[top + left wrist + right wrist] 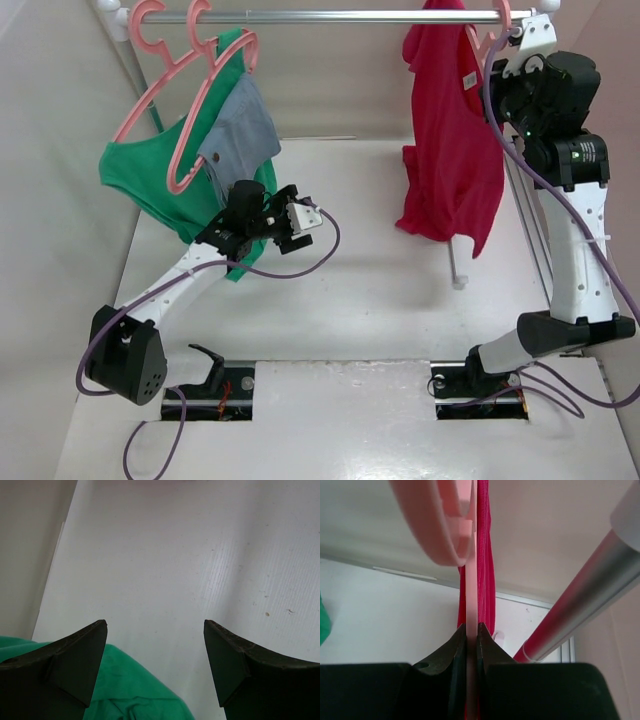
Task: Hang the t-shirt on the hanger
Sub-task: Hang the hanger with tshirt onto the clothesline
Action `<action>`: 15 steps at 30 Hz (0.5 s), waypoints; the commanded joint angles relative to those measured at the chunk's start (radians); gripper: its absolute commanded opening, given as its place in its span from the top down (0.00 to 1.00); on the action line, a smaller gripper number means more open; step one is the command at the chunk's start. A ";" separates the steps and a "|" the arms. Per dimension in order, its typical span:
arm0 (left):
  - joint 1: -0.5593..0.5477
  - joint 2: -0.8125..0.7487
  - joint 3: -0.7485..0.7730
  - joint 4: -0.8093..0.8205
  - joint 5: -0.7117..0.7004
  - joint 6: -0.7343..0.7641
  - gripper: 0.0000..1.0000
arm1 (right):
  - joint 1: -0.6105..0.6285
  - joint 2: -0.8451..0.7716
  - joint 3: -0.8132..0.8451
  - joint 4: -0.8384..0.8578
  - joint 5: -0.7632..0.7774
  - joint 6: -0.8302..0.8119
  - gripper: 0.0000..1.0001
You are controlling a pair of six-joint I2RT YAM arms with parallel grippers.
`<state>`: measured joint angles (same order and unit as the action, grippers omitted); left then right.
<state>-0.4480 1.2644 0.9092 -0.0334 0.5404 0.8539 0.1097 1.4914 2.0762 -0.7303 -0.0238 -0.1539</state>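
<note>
The crimson t-shirt [448,140] hangs from the metal rail [330,16] at the top right, draped down toward the table. The pink hanger [492,42] carries it, its hook by the rail. My right gripper [512,40] is raised to the rail and shut on the hanger's thin pink bar [471,580], with red cloth [486,555] just behind it. My left gripper [300,222] hovers low over the table at centre left, open and holding nothing; its fingertips [95,645] frame bare table and a corner of green cloth [125,690].
Two other pink hangers [180,60] hang at the rail's left end with a green garment [160,180] and a grey-blue denim piece [240,130]. A white post [455,265] stands below the t-shirt. White walls close in both sides.
</note>
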 commanded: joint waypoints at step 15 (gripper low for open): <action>-0.003 -0.043 -0.044 0.040 0.016 -0.035 0.25 | -0.013 -0.272 -0.231 0.060 -0.059 -0.076 0.11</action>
<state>-0.4480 1.2514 0.8783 -0.0238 0.5407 0.8375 0.1040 1.3045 1.8526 -0.6884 -0.0677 -0.1822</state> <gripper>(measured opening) 0.749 0.871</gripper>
